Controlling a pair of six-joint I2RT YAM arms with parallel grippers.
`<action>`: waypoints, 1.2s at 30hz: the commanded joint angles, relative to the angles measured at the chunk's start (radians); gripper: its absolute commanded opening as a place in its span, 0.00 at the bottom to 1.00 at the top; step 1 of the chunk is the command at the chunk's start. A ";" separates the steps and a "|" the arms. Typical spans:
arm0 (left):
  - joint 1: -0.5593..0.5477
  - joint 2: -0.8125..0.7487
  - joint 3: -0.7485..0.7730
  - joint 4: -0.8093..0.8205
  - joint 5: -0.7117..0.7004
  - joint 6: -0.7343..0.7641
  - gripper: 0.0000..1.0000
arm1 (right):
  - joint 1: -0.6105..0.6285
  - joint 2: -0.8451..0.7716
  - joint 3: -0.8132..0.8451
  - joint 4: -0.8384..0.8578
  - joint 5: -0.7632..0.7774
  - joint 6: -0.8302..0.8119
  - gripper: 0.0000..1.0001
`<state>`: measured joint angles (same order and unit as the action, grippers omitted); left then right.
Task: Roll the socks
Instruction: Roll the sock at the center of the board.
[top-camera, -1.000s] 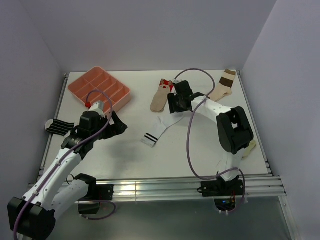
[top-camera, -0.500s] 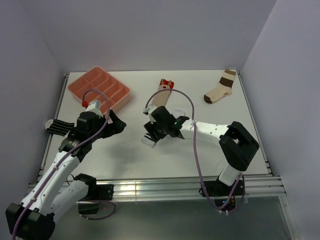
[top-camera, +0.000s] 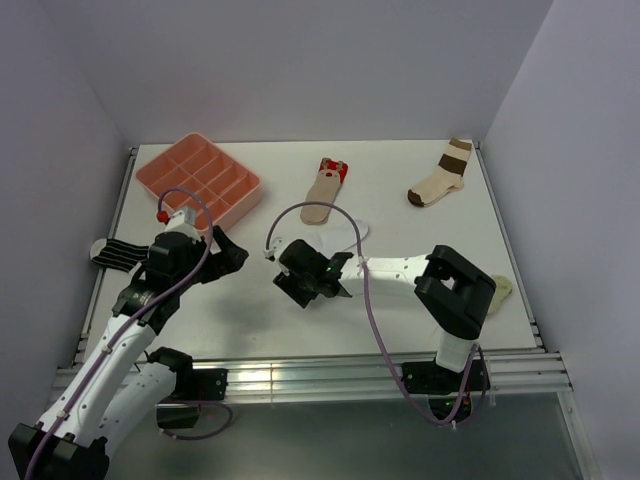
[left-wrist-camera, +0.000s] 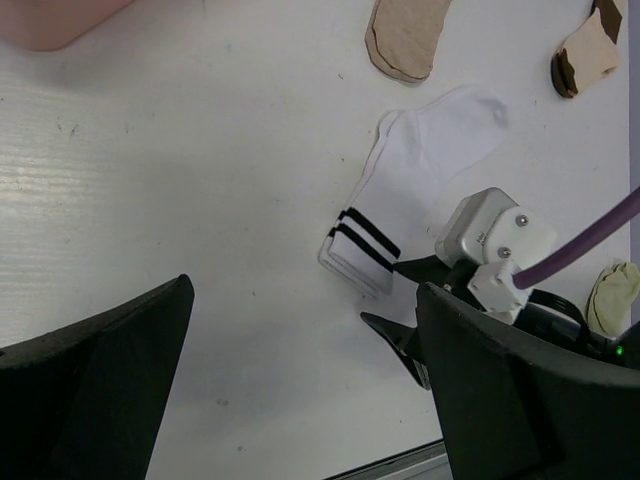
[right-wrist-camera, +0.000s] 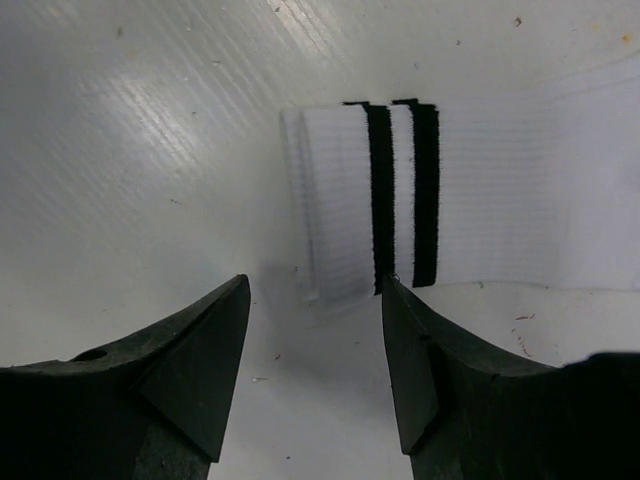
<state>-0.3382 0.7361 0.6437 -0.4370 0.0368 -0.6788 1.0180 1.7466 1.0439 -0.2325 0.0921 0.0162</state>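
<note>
From above, the right arm (top-camera: 400, 268) hides most of the white sock (left-wrist-camera: 435, 145). It lies diagonally, cuff near-left, toe far-right. Right pincer (right-wrist-camera: 312, 290) apart at the cuff, left pincer (top-camera: 224, 251) wide apart

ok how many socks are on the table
4: striped sock at the left edge, tan sock back centre, white sock mid-table, brown-banded sock back right. The pale lump near right may be another.

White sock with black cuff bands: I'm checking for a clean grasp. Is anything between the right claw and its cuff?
Nothing visible is. The right claw is open just off the cuff end of the white sock, with only bare table around it. The tan sock lies up by the toe end.
</note>
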 joint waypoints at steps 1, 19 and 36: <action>-0.004 -0.027 -0.012 -0.003 -0.017 -0.024 0.99 | 0.019 0.024 0.044 0.010 0.064 -0.041 0.62; -0.004 -0.023 -0.055 0.018 -0.014 -0.033 0.99 | 0.073 0.114 0.033 0.051 0.179 -0.068 0.55; -0.004 -0.003 -0.082 0.055 0.011 -0.057 0.97 | 0.096 0.173 0.033 0.019 0.183 -0.035 0.06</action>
<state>-0.3382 0.7238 0.5690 -0.4385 0.0299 -0.7219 1.1110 1.8805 1.0996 -0.1574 0.3096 -0.0429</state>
